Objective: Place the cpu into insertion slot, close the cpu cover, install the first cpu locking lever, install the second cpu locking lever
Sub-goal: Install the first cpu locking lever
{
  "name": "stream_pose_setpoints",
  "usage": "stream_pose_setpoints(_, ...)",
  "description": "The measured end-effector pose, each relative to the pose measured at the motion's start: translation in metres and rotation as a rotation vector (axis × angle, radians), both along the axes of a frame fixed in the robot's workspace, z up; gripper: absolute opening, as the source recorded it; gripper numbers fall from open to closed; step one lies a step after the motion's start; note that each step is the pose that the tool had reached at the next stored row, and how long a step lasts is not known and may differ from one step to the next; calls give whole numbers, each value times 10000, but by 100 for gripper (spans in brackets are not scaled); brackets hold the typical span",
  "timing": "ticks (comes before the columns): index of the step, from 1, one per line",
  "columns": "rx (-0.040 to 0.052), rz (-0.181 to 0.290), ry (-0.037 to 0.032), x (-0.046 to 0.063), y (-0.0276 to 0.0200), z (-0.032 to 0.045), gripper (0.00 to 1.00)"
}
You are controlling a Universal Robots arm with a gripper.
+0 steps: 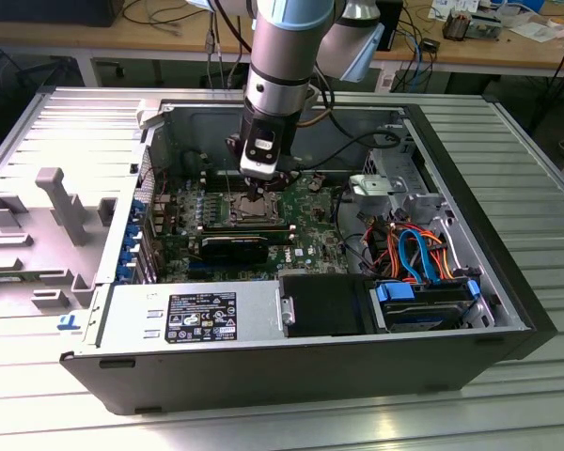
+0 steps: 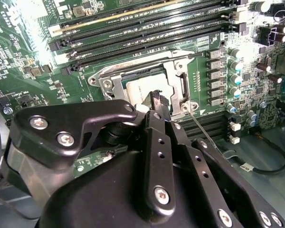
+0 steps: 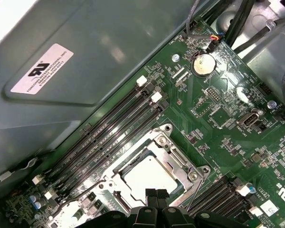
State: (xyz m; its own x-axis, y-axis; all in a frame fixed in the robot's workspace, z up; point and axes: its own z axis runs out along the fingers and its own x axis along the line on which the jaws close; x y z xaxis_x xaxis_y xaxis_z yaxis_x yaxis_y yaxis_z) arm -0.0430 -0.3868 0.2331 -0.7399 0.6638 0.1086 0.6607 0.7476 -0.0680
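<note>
The jaws are pinched narrow, tips together, holding nothing. Directly beneath them the cpu (image 3: 146,176) lies in the insertion slot (image 1: 237,214), with the cpu cover (image 3: 179,162) flat around it. A thin locking lever (image 2: 202,128) slants just beside them.

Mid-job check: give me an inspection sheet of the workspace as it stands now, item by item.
Surface: ribbed metal table carrying the open computer case; motherboard inside.
Job's things: cpu sits in the insertion slot; cpu cover lies flat over it, and the chip shows through its window. A thin locking lever sticks out beside the socket, apparently unlatched.
Clutter: grey plastic fixture on the table, at the exterior view's left.
Grippers: tool shut, holding nothing, tips at the cover's edge.
Cables: orange and blue cables by the drive bay, away from the socket.
Surroundings: wooden workbench behind, with loose wires.
</note>
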Motion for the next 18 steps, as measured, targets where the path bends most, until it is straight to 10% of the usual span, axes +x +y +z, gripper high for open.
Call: stream_pose_setpoints(18,0,375,0,0,0,0,11)
